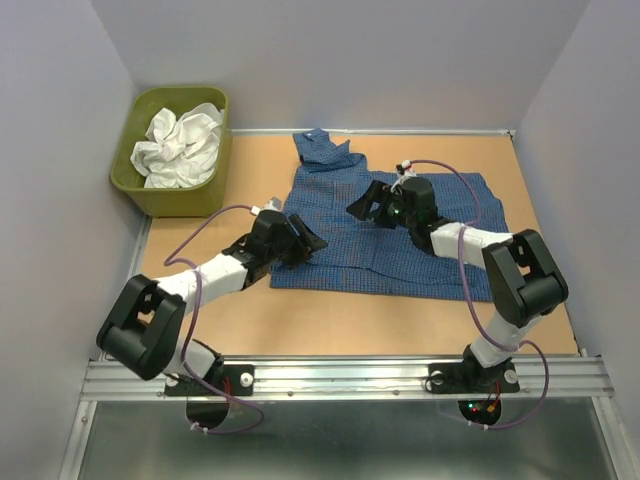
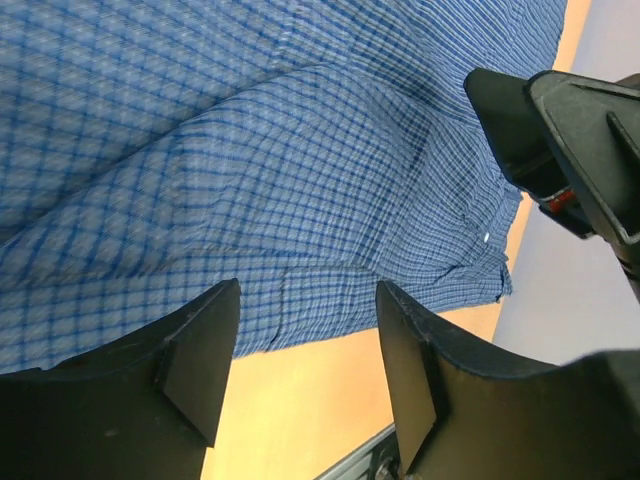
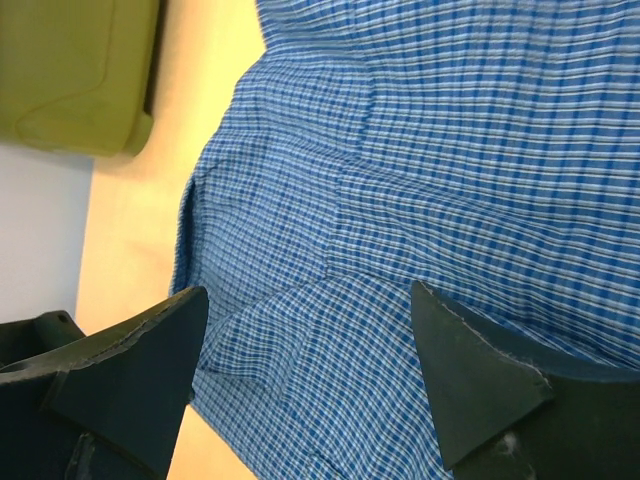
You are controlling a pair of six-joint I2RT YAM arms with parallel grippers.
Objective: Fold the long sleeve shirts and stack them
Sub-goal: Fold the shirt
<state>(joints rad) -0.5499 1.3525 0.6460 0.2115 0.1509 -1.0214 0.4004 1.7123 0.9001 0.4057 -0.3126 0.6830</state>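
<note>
A dark blue checked shirt lies spread flat across the middle of the table, with a sleeve or collar part bunched at its far edge. A crumpled white garment sits in the tub at the back left. My left gripper hovers open over the shirt's near left edge. In the left wrist view the gripper has nothing between its fingers, only the shirt's hem and bare table. My right gripper hangs open above the shirt's upper middle. In its own view the gripper frames folded blue cloth without touching it.
The olive-green tub stands at the back left corner, seen also in the right wrist view as the tub. Bare wood lies between the shirt and the metal rail. Grey walls enclose three sides. The right arm's gripper body shows close beside the left gripper.
</note>
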